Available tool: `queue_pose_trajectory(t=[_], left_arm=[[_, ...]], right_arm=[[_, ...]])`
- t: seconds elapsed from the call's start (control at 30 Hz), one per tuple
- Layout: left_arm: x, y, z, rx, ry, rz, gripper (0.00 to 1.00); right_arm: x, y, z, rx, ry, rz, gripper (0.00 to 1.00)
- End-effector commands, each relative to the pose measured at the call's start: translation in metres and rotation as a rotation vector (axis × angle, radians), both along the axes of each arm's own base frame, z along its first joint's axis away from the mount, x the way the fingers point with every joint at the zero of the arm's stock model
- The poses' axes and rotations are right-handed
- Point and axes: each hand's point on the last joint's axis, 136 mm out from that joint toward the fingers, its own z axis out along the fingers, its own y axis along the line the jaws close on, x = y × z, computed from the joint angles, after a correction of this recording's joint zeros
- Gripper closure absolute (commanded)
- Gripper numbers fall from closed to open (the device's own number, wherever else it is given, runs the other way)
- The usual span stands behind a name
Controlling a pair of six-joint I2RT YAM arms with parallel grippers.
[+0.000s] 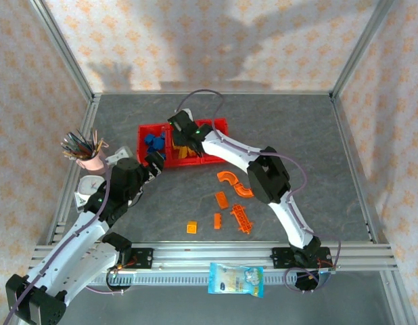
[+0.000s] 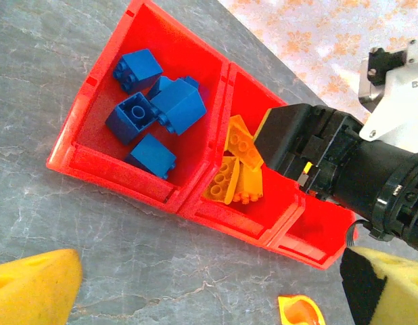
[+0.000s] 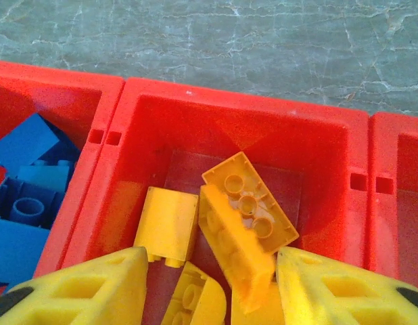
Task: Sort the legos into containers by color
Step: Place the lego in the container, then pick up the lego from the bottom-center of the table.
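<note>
Right gripper (image 3: 212, 274), jaws spread, straddles a tilted yellow plastic brick (image 3: 246, 223) in the red middle bin (image 3: 243, 108). Lifting, its three-o'clock finger (image 3: 331, 291) could snag it.

Pink pen cup (image 1: 93, 161), plastic packet (image 1: 236, 279)

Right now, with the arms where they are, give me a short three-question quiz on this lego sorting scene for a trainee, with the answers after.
1. True or false: the blue bricks lie in the tray's middle compartment.
2. Which colour of brick lies on the table outside the red tray? A blue, B yellow, C orange.
3. Which gripper hangs over the yellow bricks?
Key:
1. False: the blue bricks lie at one end of the tray.
2. C: the orange bricks lie loose on the table.
3. The right gripper, its jaws apart.
</note>
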Motion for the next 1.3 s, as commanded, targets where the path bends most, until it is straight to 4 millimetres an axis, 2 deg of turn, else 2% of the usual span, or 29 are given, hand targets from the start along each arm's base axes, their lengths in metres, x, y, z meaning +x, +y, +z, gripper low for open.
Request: queue_pose_trajectory(t=[0.0,0.27,0.4,0.63,0.9,1.13,1.27], left_arm=[[0.003,0.001,0.016,0.000,-0.049,-0.003,0.01],[-0.005,-0.004,0.010,-0.006,-0.024,-0.050,0.01],[-0.015,-0.003,0.005,-0.004,0.000,-0.065,0.01],[-0.034,-0.005,-0.002,-0.024,0.029,-0.110,0.01],[-0.046,-0.011,-0.017,-0.046,0.078,-0.154,0.01],[-0.052,-0.008,-0.025,-0.052,0.092,-0.145,0.01],[-0.055,-0.007,-0.029,-0.059,0.105,-0.140,0.01]], right_arm=[[-0.014,-0.005,0.030,0.021,-0.013,0.013,0.47],[-0.069,-0.023,0.036,-0.014,0.024,0.050,0.40],[-0.102,-0.035,0.029,-0.044,0.064,0.051,0.36],[-0.175,-0.042,0.008,-0.077,0.149,0.058,0.31],[-0.245,-0.045,-0.025,-0.089,0.274,0.042,0.25],[-0.286,-0.051,-0.047,-0.108,0.346,-0.006,0.18],[-0.303,-0.048,-0.060,-0.126,0.376,0.008,0.16]])
